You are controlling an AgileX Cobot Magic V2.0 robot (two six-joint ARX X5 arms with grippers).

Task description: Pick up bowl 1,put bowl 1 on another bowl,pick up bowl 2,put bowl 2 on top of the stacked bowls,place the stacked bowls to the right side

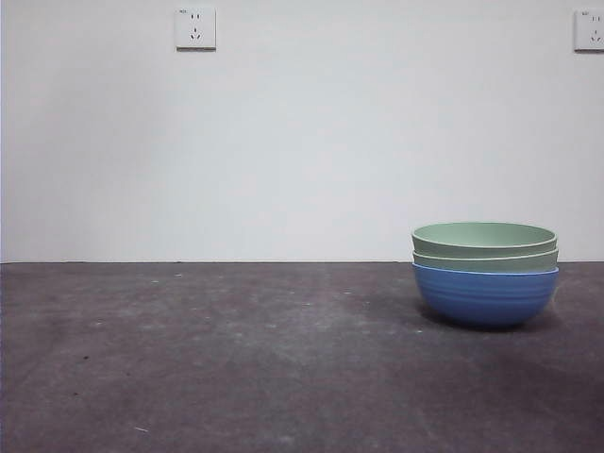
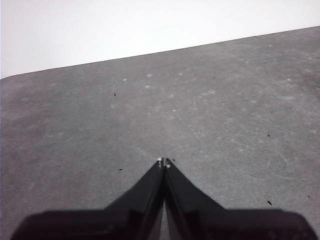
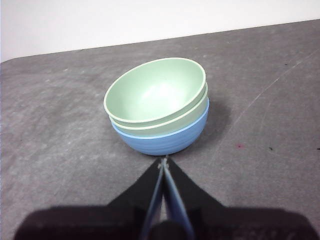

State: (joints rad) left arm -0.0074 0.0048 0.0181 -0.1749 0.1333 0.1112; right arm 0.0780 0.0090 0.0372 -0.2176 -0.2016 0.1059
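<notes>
- Front view: the stacked bowls stand on the dark grey table, well over toward the right of the picture and close to the table's far edge.
- Front view: another bowl, blue and faintly ribbed, is the lowest of the three and rests directly on the table.
- Front view: bowl 1 sits nested inside the blue one, only a narrow band of it and its pale rim showing above the blue rim.
- Front view: bowl 2, the paler mint one, is nested on top; its rim tilts slightly.
- Front view: a white wall rises behind the table, bearing one socket at upper left and a second socket at the upper right edge. Neither arm appears here.
- Right wrist view: the right gripper hangs well back from the stack, its two black jaws pressed together, tips pointing toward the blue bowl but not near it.
- Left wrist view: the left gripper is over bare table, well apart from the bowls, its jaws closed with the tips meeting.
</notes>
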